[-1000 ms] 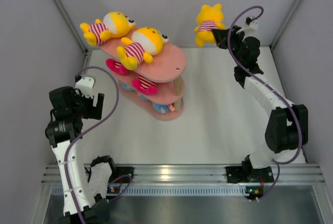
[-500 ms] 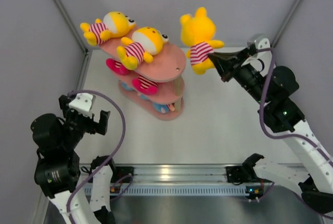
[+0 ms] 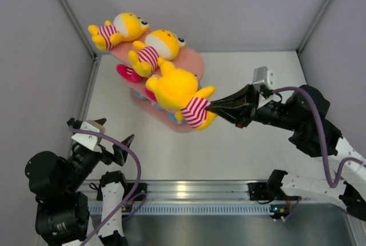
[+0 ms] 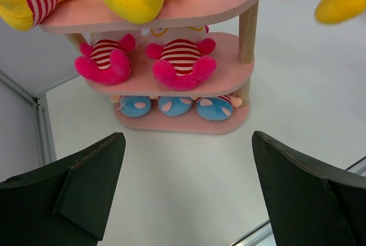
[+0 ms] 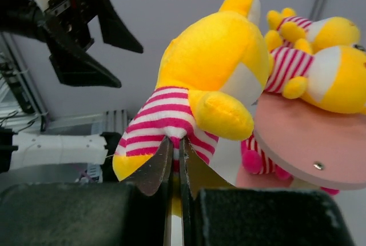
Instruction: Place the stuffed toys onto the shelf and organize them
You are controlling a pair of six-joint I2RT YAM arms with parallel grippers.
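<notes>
Grip by the shirt hangs the yellow toy (image 3: pixel 174 88) from the clenched right tool (image 3: pixel 213 107) mid-frame — likely bound for the shelf (image 3: pixel 191 63), top tier — left tool (image 3: pixel 114 131) gapes.

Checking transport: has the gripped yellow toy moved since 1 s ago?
Yes. The toy in the right gripper went left and nearer: from right of the shelf to overlapping its front end.

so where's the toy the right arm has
Top view, centre: the yellow toy hangs from the right claw, overlapping the front end of the shelf.
</notes>
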